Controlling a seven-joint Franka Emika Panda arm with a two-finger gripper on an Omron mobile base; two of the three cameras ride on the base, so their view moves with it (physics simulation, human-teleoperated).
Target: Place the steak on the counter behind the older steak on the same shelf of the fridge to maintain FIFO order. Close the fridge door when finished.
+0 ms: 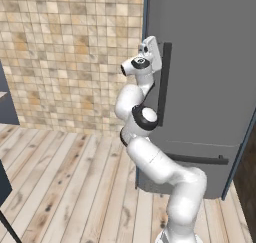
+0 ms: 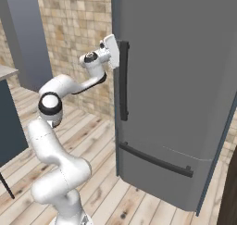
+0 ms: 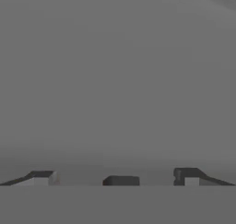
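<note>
The fridge [image 2: 176,94] stands shut, its door [image 1: 210,72] flat and grey with a dark upright bar handle [image 2: 123,80] near the left edge. The gripper [image 3: 115,179] is pressed up close to the top of that handle: in the hand view its two dark fingertips [image 3: 186,174] stand apart with grey door surface beyond them and a small dark block between, likely the bar, so it looks open, though how wide is hard to judge.

The door is a big stiff panel, likely heavy and held by a seal, so I judge it wants a steady pull on the bar instead of a push on the smooth face, which would give the fingers no purchase. The bar is thin and rigid, stands clear of the panel, and should take a firm pinch across its width.

A second dark bar [image 2: 155,160] runs across the drawer front [image 1: 200,174] below. The floor [image 1: 65,187] is pale wood planking, and a tan tiled wall [image 1: 70,57] runs behind to the left. The steaks and the shelf are presumably behind the door; a dark counter edge [image 2: 9,122] sits at the left
</note>
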